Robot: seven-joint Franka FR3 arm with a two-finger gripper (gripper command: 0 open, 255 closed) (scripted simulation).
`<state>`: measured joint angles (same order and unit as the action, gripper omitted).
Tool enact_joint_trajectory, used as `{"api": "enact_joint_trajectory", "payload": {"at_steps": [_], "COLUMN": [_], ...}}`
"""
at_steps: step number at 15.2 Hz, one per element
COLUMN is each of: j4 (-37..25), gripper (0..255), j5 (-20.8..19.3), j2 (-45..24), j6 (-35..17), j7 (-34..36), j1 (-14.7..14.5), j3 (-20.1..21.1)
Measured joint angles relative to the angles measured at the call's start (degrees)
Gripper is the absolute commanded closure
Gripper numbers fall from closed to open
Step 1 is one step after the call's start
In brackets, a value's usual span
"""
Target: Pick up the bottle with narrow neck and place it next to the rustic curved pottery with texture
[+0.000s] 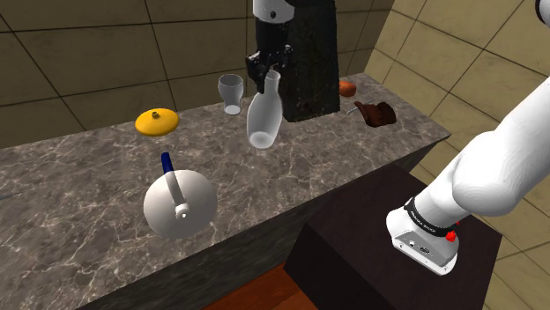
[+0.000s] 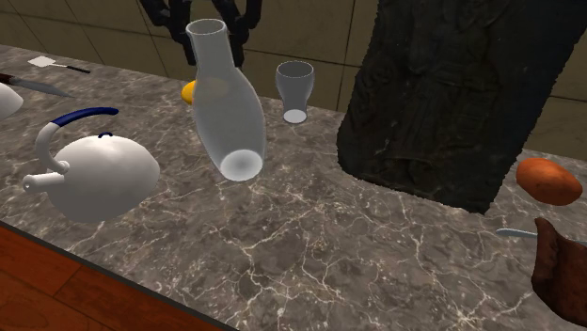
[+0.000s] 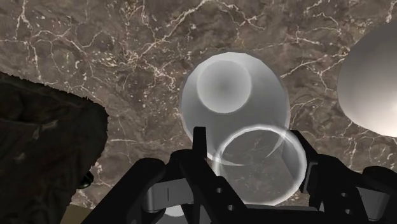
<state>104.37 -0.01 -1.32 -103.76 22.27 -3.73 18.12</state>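
Carry step: bottle (image 1: 263, 119) aloft, not yet set down.
In the shoulder view the pincer (image 1: 271, 74) pinches the bottle by its neck, tilted over the table (image 1: 353, 167), just left of the dark rough pottery (image 1: 310, 66); next, I judge, lower it upright beside that.

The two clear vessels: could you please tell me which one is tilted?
The narrow-necked bottle, clasped at its neck by the hand, leans over; the short drinking glass stands upright.

Dark marble counter (image 1: 88, 176) with white kettle (image 1: 181, 204), glass (image 1: 231, 92), yellow dish (image 1: 157, 121), dark pottery (image 1: 317, 79)
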Motion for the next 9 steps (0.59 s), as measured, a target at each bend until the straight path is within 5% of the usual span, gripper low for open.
{"api": "enact_joint_trajectory", "payload": {"at_steps": [9], "j4": [-6.9], "gripper": [255], "j5": [0.0], "j2": [-0.1], "j6": [6.9], "j7": [0.2], "j1": [-0.1], "j3": [0.1]}}
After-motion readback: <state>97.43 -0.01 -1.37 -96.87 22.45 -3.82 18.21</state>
